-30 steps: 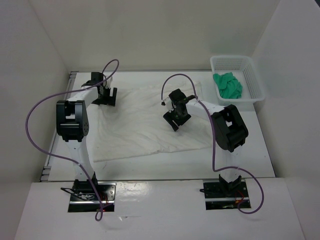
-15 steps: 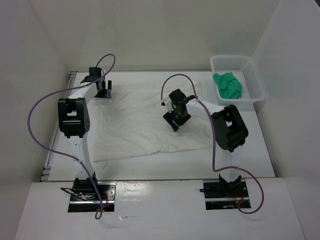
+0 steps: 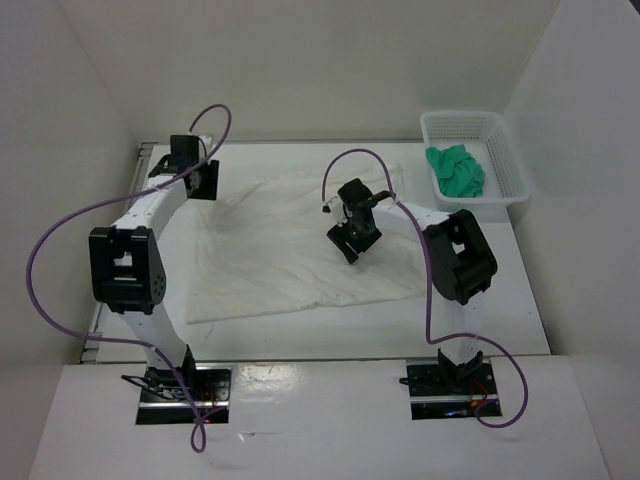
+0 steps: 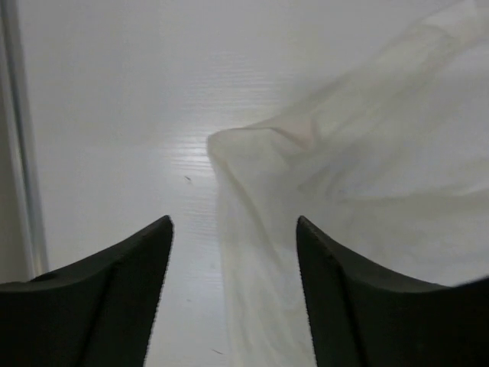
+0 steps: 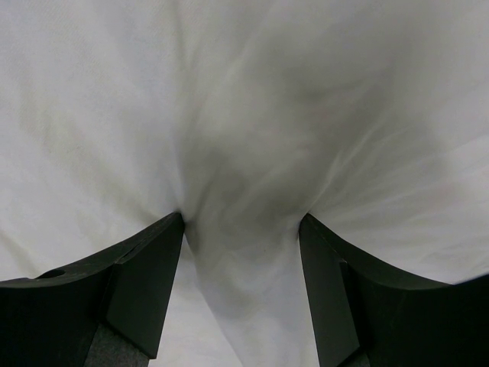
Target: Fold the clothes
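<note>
While the left end effector (image 4: 233,225) and right end effector (image 5: 242,222) gape wide, the clothes (image 3: 290,255) lie spread, white, wrinkled.

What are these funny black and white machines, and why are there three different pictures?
Those are two robot arms bolted to a table. The big picture comes from a camera up above them. The other two come from little cameras on the arms' wrists, so the black shapes at the bottom are each arm's own fingers. A large white garment lies spread on the table, ready to be folded. The left hand is open by one corner of it, holding nothing. The right hand is open too, pressing down on the garment, which bunches up between its fingers. At the far right, a white mesh basket holds a small green cloth.
</note>
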### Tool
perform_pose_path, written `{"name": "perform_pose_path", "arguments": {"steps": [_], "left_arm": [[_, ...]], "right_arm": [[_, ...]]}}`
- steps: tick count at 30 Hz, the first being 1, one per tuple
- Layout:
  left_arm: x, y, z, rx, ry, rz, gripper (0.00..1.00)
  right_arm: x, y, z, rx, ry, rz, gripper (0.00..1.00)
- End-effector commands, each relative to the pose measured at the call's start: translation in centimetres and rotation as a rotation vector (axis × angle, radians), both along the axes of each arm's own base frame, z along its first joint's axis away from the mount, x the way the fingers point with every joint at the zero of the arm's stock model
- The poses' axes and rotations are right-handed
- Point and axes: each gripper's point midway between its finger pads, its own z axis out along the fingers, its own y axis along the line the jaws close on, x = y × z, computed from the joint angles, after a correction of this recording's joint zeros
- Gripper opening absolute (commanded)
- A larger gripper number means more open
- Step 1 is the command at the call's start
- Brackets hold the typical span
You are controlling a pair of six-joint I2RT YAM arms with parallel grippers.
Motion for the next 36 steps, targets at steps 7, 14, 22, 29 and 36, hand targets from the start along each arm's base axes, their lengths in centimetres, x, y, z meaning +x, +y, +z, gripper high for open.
{"name": "perform_pose_path", "arguments": {"steps": [7, 14, 22, 29, 36], "left_arm": [[-0.2, -2.3, -5.4, 0.094, 0.1, -0.045, 0.58], [1.0, -2.6, -6.9, 0.123, 0.111, -0.04, 0.58], [2.1, -2.3, -7.3, 0.145, 0.101, -0.032, 0.58], [2.8, -2.3, -7.7, 0.151, 0.104, -0.038, 0.58], [2.9, -2.1, -8.7, 0.166, 0.125, -0.04, 0.52]], "right_arm": [[-4.2, -2.2, -1.5, -0.092, 0.147, 0.024, 0.69], [-4.2, -2.2, -1.5, -0.092, 0.147, 0.024, 0.69], [-4.2, -2.2, -1.5, -0.092, 0.147, 0.024, 0.69], [-4.4, -1.8, -1.5, -0.085, 0.151, 0.036, 0.69], [-4.4, -1.8, -1.5, -0.085, 0.151, 0.036, 0.68]]}}
